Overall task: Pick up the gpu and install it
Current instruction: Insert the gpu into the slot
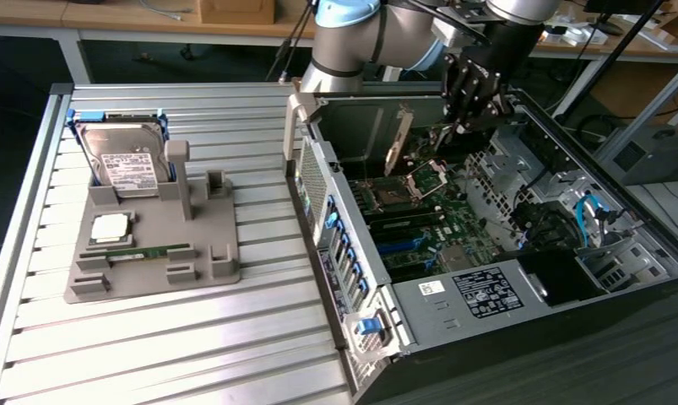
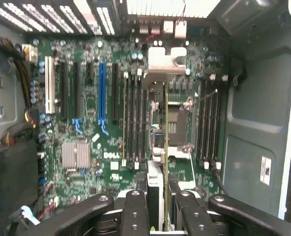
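My gripper [image 1: 470, 125] hangs inside the open computer case [image 1: 609, 278], above the motherboard [image 1: 423, 221]. It is shut on the gpu [image 1: 398, 139], a thin dark card whose silver bracket points toward the exterior view's left. In the wrist view the gpu [image 2: 164, 147] is seen edge-on, running away from the gripper [image 2: 158, 212] with its silver bracket at the far end. The card hovers over the CPU socket area, between the memory slots. The blue expansion slot [image 2: 102, 93] lies off to one side of it. The card touches no slot.
On the slatted table [image 1: 181, 337], at the exterior view's left, a grey fixture [image 1: 203, 270] carries a hard drive [image 1: 119, 160], a CPU [image 1: 111, 226] and a green RAM stick [image 1: 147, 251]. Case walls, drive bays and cables [image 1: 592, 219] surround the motherboard.
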